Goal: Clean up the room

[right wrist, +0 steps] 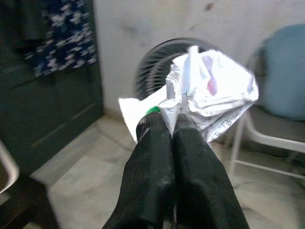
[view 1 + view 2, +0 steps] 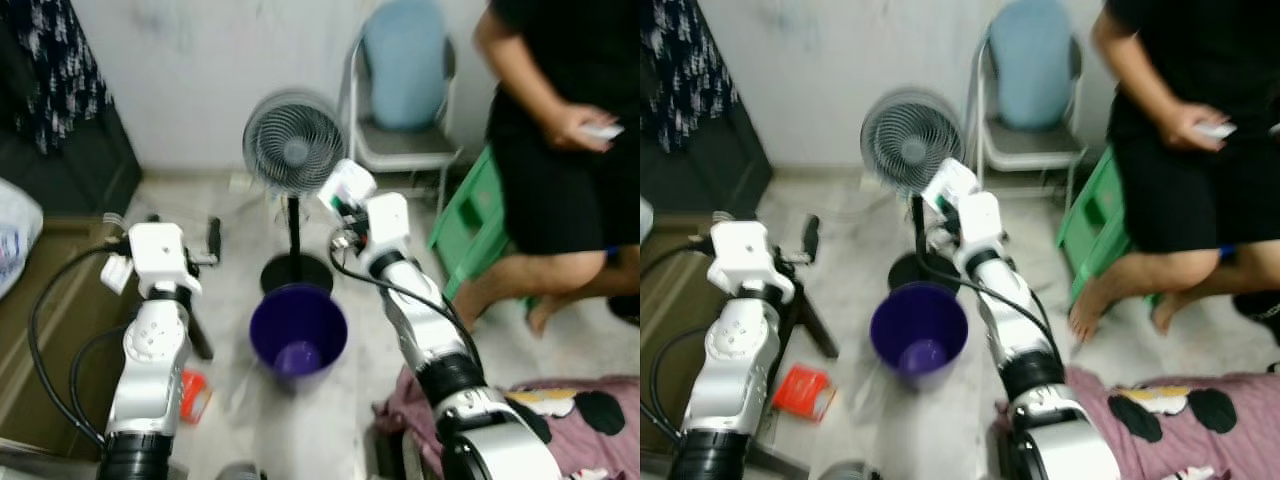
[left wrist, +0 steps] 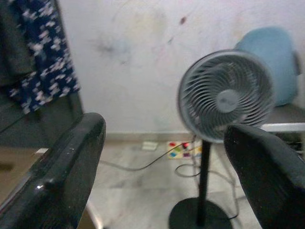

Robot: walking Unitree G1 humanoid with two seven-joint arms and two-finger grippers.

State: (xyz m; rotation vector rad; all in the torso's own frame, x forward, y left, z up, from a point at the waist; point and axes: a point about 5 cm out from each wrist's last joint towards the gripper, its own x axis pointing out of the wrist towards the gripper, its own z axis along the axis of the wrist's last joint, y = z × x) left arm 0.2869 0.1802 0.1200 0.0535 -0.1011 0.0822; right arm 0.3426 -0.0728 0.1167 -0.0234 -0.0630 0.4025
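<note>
Black fingers (image 1: pixel 171 157) of the right gripper (image 1: pixel 172 125) pinch one crumpled white paper wad (image 1: pixel 209 93), held raised above and behind the single purple plastic bucket (image 2: pixel 298 330). It looks light and crushable (any fold serves as a hold). Left gripper (image 3: pixel 164 162) hangs spread, empty, beside one grey pedestal fan (image 2: pixel 294 145).

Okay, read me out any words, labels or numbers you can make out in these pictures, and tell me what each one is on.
No text can be read.
Crumpled paper in the right gripper: printed lines, too blurred to read.
Red packet on the floor: light marks, too blurred to read.
Fan hub: a pale mark, not legible.
</note>
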